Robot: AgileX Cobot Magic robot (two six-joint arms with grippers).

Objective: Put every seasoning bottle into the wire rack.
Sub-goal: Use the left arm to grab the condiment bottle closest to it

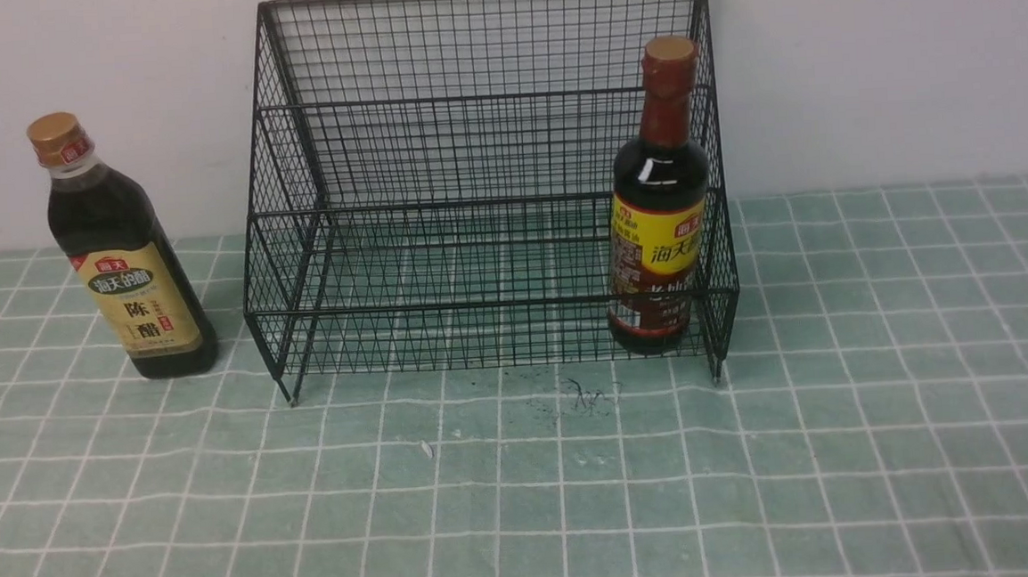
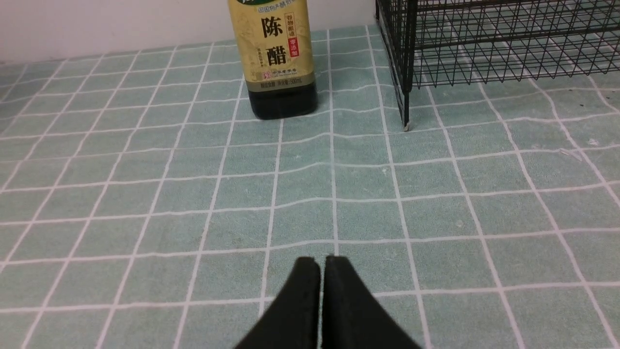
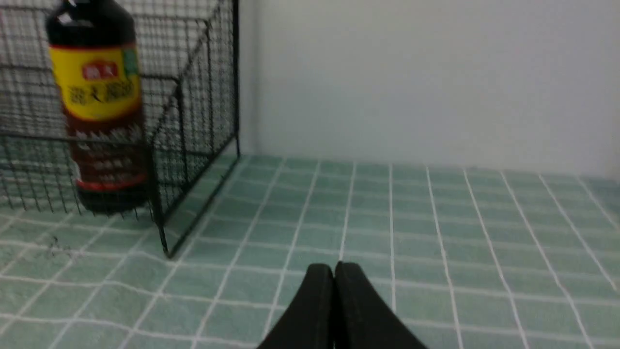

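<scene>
**Black wire rack: one bottle seated, one outside**

Black mesh forms the rack, which stands on a green checked cloth with its tall back towards a pale wall. Dark scribble marks lie on the cloth just in front of the rack.

Long-neck bottle: upright inside the rack, on the lower front tier, at the right end, just beside the right side panel. Its yellow-red label faces forward behind the front mesh.

Gold-cap bottle: upright on the cloth, outside the rack, near its left side and not touching it. Its beige label faces forward.

Left gripper: fingers pressed together, nothing between them. It is over the cloth, well apart from the gold-cap bottle, which stands almost straight ahead of it. The rack's front left foot is near that bottle.

Right gripper: fingers pressed together, empty. It is over the cloth, off the rack's right side and apart from it. Its wrist view shows the long-neck bottle through the mesh, slightly blurred.
</scene>
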